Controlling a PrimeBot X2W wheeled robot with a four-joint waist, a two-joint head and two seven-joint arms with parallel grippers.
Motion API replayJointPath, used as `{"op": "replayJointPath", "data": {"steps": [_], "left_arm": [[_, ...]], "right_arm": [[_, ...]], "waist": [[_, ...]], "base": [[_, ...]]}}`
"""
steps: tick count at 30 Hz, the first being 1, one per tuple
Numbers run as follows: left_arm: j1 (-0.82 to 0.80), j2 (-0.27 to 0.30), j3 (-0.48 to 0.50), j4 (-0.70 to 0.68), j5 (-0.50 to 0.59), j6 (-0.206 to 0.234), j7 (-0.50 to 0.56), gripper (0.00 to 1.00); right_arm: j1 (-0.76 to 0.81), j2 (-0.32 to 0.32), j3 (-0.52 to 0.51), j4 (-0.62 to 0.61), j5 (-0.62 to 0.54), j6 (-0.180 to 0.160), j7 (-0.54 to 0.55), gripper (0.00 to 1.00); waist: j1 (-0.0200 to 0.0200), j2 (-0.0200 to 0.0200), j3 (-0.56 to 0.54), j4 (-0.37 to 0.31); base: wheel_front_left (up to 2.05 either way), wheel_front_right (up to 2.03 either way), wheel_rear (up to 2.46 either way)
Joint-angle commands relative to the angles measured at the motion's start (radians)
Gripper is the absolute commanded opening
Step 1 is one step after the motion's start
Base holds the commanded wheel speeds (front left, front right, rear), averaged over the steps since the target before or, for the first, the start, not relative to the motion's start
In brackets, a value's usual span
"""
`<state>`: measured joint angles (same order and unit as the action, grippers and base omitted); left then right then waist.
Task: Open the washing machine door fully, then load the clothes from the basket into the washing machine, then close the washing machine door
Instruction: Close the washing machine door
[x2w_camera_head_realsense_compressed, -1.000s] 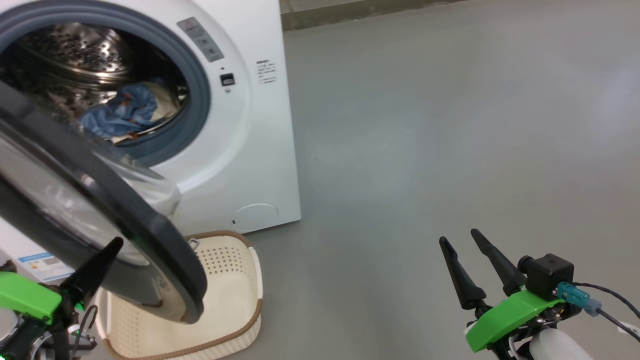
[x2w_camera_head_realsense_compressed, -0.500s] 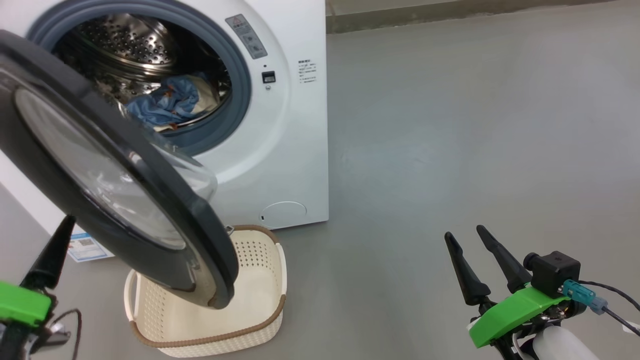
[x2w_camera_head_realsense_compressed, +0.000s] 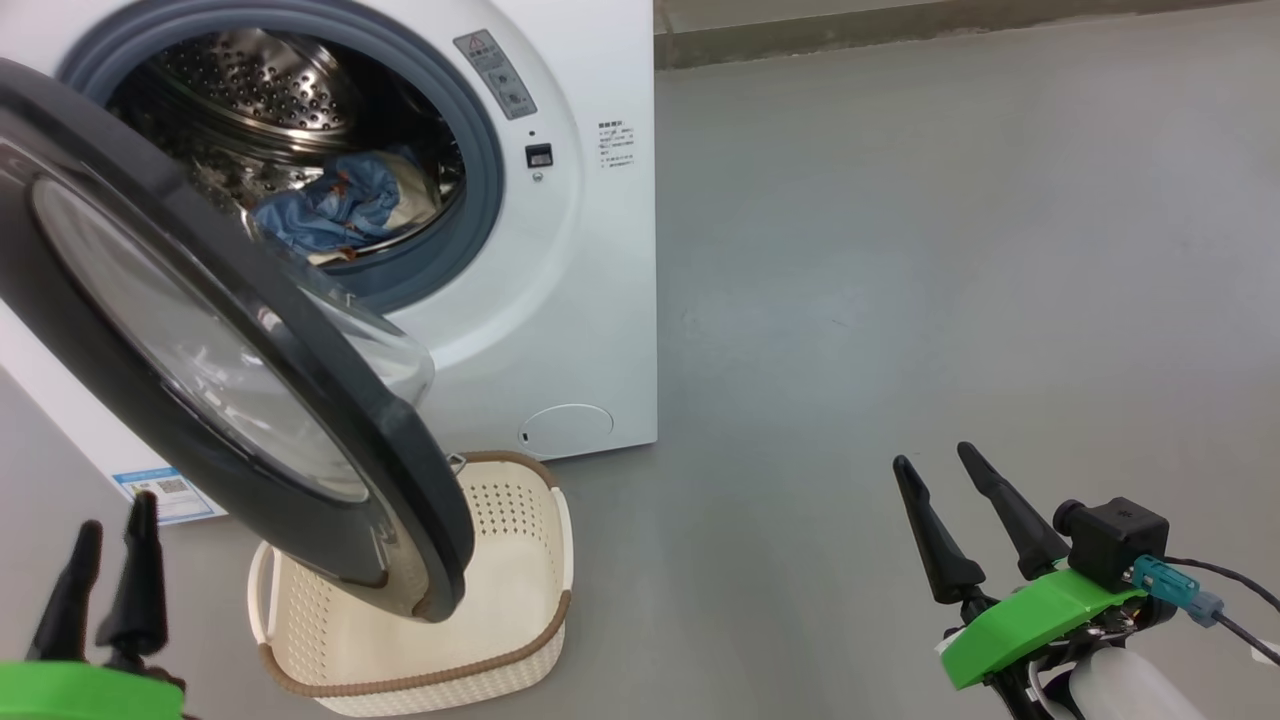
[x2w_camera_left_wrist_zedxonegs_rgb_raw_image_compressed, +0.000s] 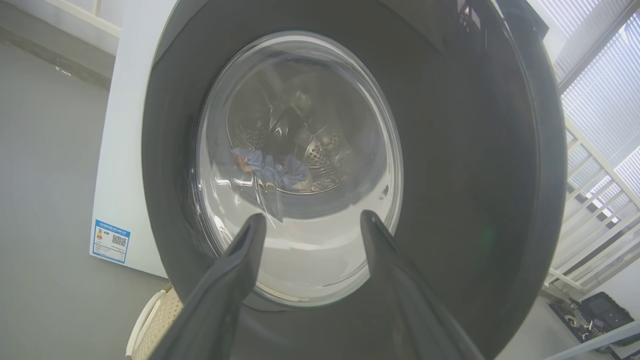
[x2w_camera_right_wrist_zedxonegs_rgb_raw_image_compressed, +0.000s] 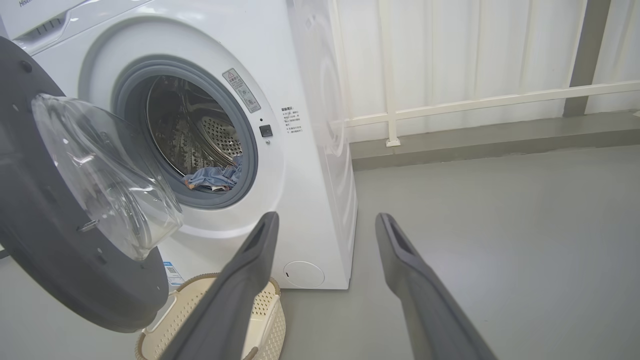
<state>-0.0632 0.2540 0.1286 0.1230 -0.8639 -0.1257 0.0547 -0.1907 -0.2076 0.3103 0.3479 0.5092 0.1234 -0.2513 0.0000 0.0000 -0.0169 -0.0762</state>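
Jaws: left gripper (x2w_camera_left_wrist_zedxonegs_rgb_raw_image_compressed: 312, 220) and right gripper (x2w_camera_right_wrist_zedxonegs_rgb_raw_image_compressed: 326, 220) both spread, empty.
Risk: my push may skid off the glossy washing machine door (x2w_camera_head_realsense_compressed: 200, 330), leaving it ajar.

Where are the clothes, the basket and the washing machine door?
the clothes (x2w_camera_head_realsense_compressed: 335, 205): head view, blue fabric.
the basket (x2w_camera_head_realsense_compressed: 500, 510): head view, perforated inner wall.
the washing machine door (x2w_camera_head_realsense_compressed: 200, 340): head view, glass window.

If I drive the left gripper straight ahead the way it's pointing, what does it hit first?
Most likely the washing machine door: the left gripper, jaws open, points at the outer face of its glass window. How near it is I cannot tell.
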Motion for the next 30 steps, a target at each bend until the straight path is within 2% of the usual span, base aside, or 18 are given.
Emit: {"op": "replayJointPath", "data": {"steps": [1, 4, 10, 17, 30], "left_arm": [[-0.015, 0.046, 0.023, -0.028, 0.022, -0.005, -0.021, 1.0], [0.012, 0.096, -0.041, -0.011, 0.106, -0.005, -0.112, 1.0], [0.017, 0.092, -0.066, 0.066, 0.168, -0.005, -0.249, 1.0], [0.011, 0.084, -0.084, 0.121, 0.25, 0.002, -0.3, 1.0], [0.011, 0.059, -0.078, 0.149, 0.34, 0.0, -0.316, 1.0]], "right_arm": [[-0.006, -0.012, 0.01, -0.027, -0.006, 0.007, -0.01, 1.0], [-0.007, -0.014, 0.009, -0.03, -0.008, 0.007, -0.01, 1.0], [-0.005, -0.018, 0.005, -0.035, -0.01, 0.007, -0.01, 1.0], [-0.006, -0.02, 0.002, -0.038, -0.011, 0.007, -0.01, 1.0], [-0.006, -0.038, 0.003, -0.043, -0.009, 0.007, -0.01, 1.0]], "waist": [[0.0, 0.0, 0.001, -0.002], [0.0, 0.0, 0.001, -0.007], [0.0, 0.0, 0.0, -0.014], [0.0, 0.0, 0.001, -0.017], [0.0, 0.0, -0.001, -0.012]], "base": [[0.0, 0.0, 0.0], [0.0, 0.0, 0.0], [0.0, 0.0, 0.0], [0.0, 0.0, 0.0], [0.0, 0.0, 0.0]]}}
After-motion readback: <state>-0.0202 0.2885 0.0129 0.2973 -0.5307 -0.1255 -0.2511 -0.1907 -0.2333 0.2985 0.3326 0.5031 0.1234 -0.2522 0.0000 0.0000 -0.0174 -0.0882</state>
